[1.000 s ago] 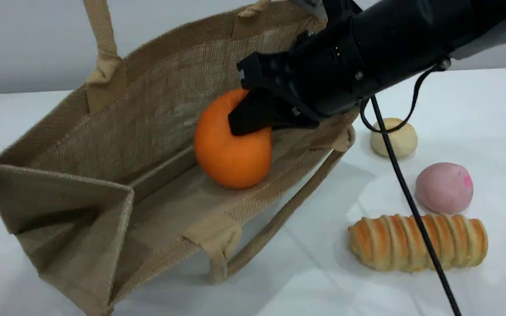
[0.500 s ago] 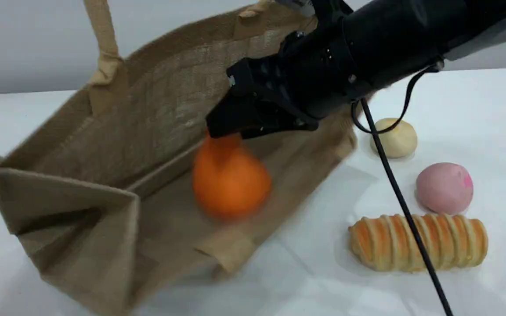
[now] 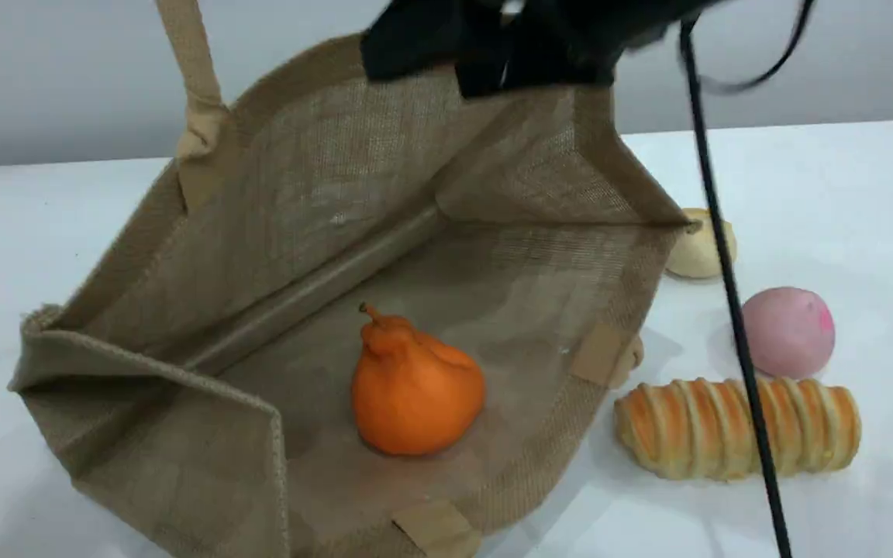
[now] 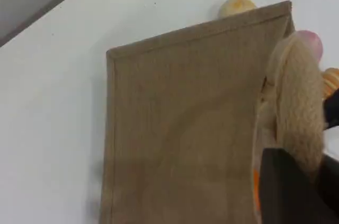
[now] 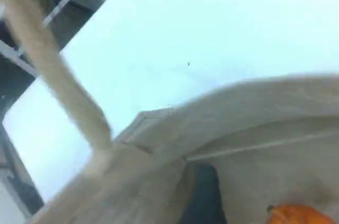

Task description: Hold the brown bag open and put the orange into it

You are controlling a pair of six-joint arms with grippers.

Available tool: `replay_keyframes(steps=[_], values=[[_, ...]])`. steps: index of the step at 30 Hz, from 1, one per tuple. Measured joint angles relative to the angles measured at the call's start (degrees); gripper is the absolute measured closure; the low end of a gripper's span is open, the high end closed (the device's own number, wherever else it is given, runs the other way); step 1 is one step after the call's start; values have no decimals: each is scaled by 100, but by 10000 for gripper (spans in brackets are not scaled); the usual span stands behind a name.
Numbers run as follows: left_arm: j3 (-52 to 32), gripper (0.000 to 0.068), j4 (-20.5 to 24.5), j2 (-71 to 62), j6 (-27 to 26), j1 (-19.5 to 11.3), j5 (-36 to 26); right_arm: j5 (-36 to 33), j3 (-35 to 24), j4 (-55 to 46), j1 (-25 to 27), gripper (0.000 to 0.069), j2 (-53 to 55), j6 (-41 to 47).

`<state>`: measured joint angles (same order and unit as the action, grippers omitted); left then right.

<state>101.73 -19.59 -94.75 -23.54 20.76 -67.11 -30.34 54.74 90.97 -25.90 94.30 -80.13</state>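
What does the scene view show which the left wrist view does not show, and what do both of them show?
Only the scene view shows the inside of the brown bag, with the whole orange resting on its inner surface, free of any gripper, and the right gripper blurred at the top edge. Only the left wrist view shows the bag's outer side face and the left gripper shut on the beige handle. Both show the bag, the white table, the pale bun, the pink ball and the striped bread loaf, the last two only partly in the wrist view.
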Motion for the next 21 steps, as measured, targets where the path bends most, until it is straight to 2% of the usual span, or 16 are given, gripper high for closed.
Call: replay_keyframes(steps=[7, 15, 21], values=[[-510, 597, -14, -84, -2, 0, 113, -292, 0, -1496, 449, 180, -788, 1248], [-1727, 594, -14, -84, -160, 0, 619, -849, 0, -2935, 714, 180, -1431, 2479], [-2374, 538, 123, -96, -236, 0, 620, -1162, 0, -4105, 714, 180, -1764, 3469]])
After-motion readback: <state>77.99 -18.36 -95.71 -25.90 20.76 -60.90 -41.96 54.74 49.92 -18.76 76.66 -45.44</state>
